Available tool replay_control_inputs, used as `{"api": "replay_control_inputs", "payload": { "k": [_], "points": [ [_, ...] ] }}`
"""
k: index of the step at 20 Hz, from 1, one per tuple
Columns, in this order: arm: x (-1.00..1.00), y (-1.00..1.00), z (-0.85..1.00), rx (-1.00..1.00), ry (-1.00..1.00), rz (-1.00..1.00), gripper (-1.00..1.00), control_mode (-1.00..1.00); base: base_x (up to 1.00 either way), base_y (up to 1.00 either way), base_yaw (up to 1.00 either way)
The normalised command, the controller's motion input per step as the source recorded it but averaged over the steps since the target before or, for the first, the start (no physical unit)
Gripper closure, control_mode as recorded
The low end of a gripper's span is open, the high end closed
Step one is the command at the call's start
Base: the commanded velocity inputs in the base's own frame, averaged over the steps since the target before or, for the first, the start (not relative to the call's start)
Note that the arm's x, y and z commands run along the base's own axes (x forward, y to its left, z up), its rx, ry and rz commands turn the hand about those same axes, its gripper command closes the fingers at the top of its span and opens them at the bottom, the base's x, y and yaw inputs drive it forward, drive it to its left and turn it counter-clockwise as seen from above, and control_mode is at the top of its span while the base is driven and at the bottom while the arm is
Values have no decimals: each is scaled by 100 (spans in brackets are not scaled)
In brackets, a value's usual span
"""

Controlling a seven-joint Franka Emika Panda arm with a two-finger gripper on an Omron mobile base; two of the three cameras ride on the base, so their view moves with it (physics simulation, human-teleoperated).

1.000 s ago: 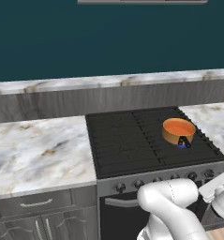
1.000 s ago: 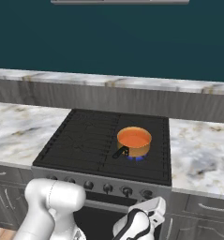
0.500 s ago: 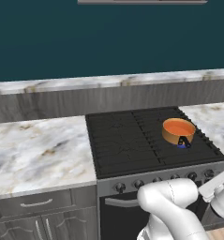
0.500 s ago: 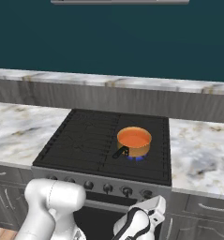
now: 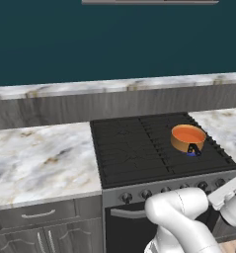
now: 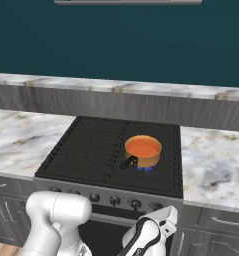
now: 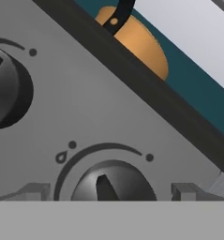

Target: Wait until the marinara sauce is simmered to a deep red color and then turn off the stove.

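My marinara sauce point(image 5: 188, 133) lies smooth and orange-red in its small copper-tan pot point(image 6: 143, 152) on the stove's point(image 5: 139, 148) right near burner, blue flame beneath, dark handle pointing near-left.

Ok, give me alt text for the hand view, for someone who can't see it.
Close-up of the stove's grey steel front, tilted: a dark knob sits low in the middle between the open gripper's two fingertips, with a second knob at the left edge. Above the black cooktop edge, the copper-tan pot and its dark handle show.
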Motion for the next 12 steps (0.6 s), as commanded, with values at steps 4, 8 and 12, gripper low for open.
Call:
{"api": "replay_control_inputs", "payload": {
  "k": [4, 8, 12],
  "points": [
    [16, 0, 0, 0, 0, 0, -100, -100, 0, 0, 0],
    [11, 0, 0, 0, 0, 0, -100, -100, 0, 0, 0],
    [6, 0, 0, 0, 0, 0, -100, -100, 0, 0, 0]
  ]
}}
